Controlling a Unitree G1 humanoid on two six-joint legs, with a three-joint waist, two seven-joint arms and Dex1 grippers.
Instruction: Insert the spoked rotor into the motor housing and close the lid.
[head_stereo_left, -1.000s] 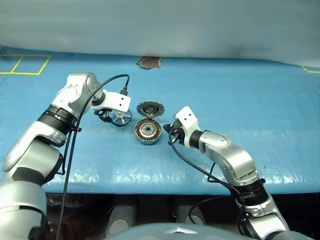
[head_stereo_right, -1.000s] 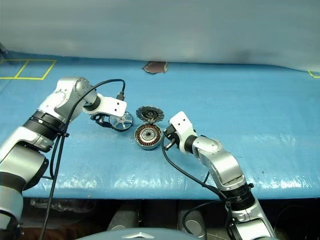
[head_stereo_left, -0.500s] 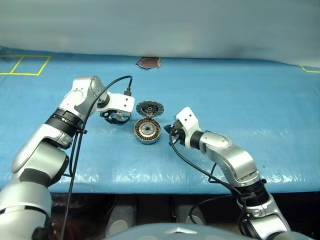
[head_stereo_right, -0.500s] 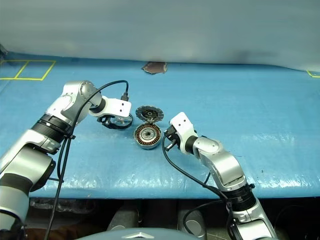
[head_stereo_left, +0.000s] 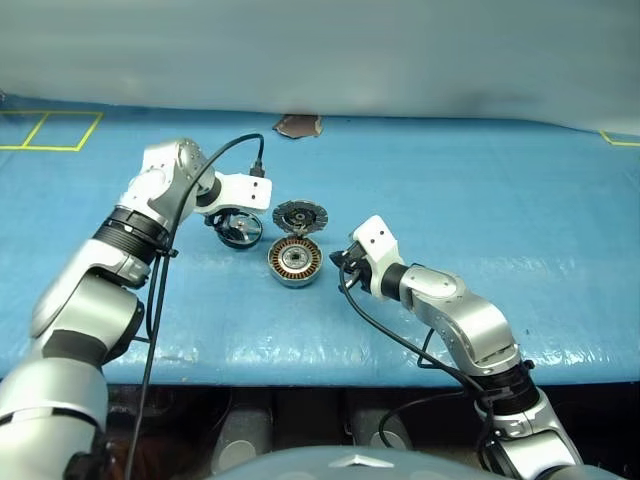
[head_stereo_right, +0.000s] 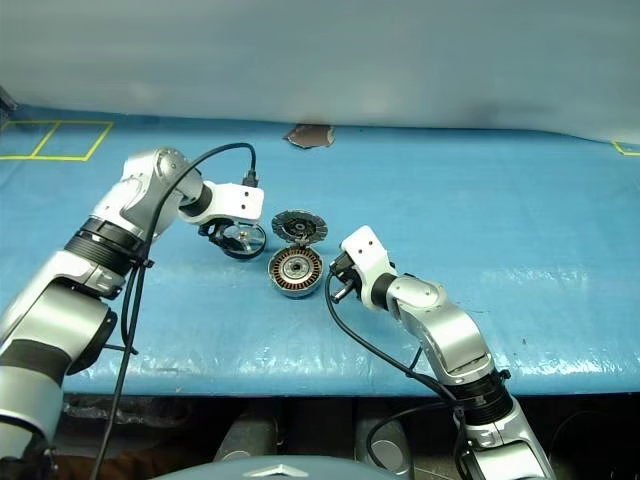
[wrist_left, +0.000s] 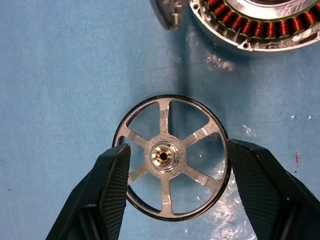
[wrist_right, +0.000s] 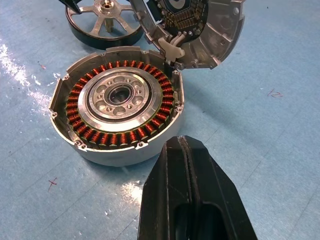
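Observation:
The spoked rotor (wrist_left: 172, 157), a silver wheel with a dark rim, sits between the fingers of my left gripper (wrist_left: 175, 150), which is part open around it, not closed on its rim. It is just left of the motor housing (head_stereo_left: 295, 262), close over the blue mat. The housing lies open, showing its ring of copper windings (wrist_right: 120, 100). The lid (wrist_right: 200, 30) stands tilted up at the housing's far edge, dark segmented face inward. My right gripper (head_stereo_left: 345, 262) is shut and empty, just right of the housing, pointing at it.
The blue mat (head_stereo_left: 480, 200) covers the table, and its front edge (head_stereo_left: 300, 350) runs close to me. A brown torn patch (head_stereo_left: 298, 124) lies at the back edge. Yellow tape squares (head_stereo_left: 60, 130) mark the far left. A black cable (head_stereo_left: 230, 160) loops over my left wrist.
My left gripper has shifted a little toward the housing and rolled slightly, with the rotor between its fingers. The right arm, the housing and the lid have stayed put.

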